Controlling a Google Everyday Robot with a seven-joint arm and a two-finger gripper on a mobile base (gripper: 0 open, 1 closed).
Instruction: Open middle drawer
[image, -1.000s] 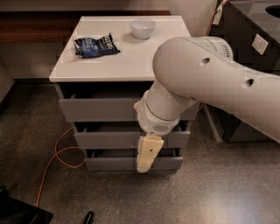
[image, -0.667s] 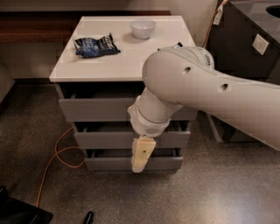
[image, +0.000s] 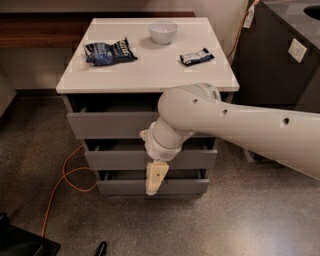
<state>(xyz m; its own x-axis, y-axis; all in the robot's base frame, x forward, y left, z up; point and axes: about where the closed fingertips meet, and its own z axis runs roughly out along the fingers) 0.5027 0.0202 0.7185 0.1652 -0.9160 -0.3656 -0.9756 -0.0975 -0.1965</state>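
Observation:
The grey drawer unit has three handleless fronts under a white top (image: 150, 75). The middle drawer (image: 112, 159) is the medium front, between the taller top front (image: 107, 125) and the smaller bottom front (image: 122, 187). All three fronts stand slightly out from the frame, with dark gaps above them. My gripper (image: 154, 179) hangs pointing down from the big white arm (image: 225, 125). It sits in front of the middle drawer's lower edge and the bottom front, near their centre. The arm hides the right-centre part of the top and middle fronts.
On the white top lie a blue chip bag (image: 109, 51), a white bowl (image: 163, 31) and a dark snack bar (image: 197, 56). An orange cable (image: 62, 182) runs over the floor at the left. A dark cabinet (image: 275, 70) stands at the right, a black object (image: 22, 242) at the bottom left.
The arm has swung lower and to the left, uncovering more of the white top. The gripper has shifted slightly left in front of the lower drawers. The drawers have not moved.

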